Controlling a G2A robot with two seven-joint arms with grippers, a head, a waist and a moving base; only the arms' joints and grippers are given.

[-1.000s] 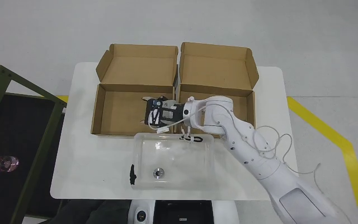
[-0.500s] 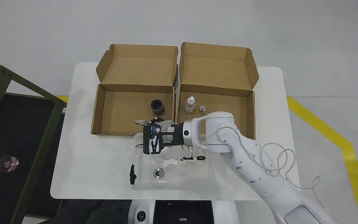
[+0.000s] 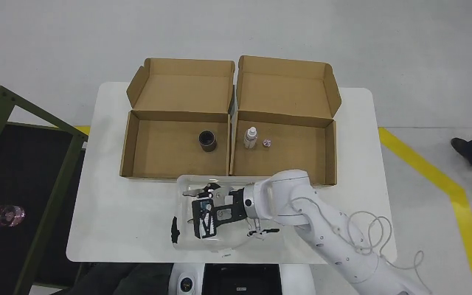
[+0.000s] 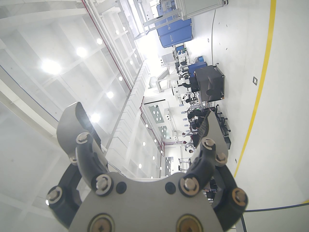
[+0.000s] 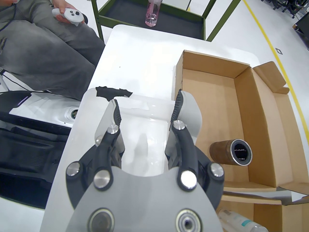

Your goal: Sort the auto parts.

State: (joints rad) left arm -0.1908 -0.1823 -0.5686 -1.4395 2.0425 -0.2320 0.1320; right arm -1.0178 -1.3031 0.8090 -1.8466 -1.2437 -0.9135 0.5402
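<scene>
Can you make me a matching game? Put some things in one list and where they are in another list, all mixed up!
Things:
1. cylinder
2. small bottle
3. right gripper
4. pink bottle

Places:
A. at the clear tray
B. in the left box
C. on the green cart
D. in the right box

Pairs: 1-B, 2-D, 3-A, 4-C.

This is a big work hall like a factory: the left wrist view has a high white roof (image 4: 29, 13) with round lamps (image 4: 51, 65) and blue machines (image 4: 175, 31), and a yellow floor line (image 3: 428, 167) runs down the top view's right side.
</scene>
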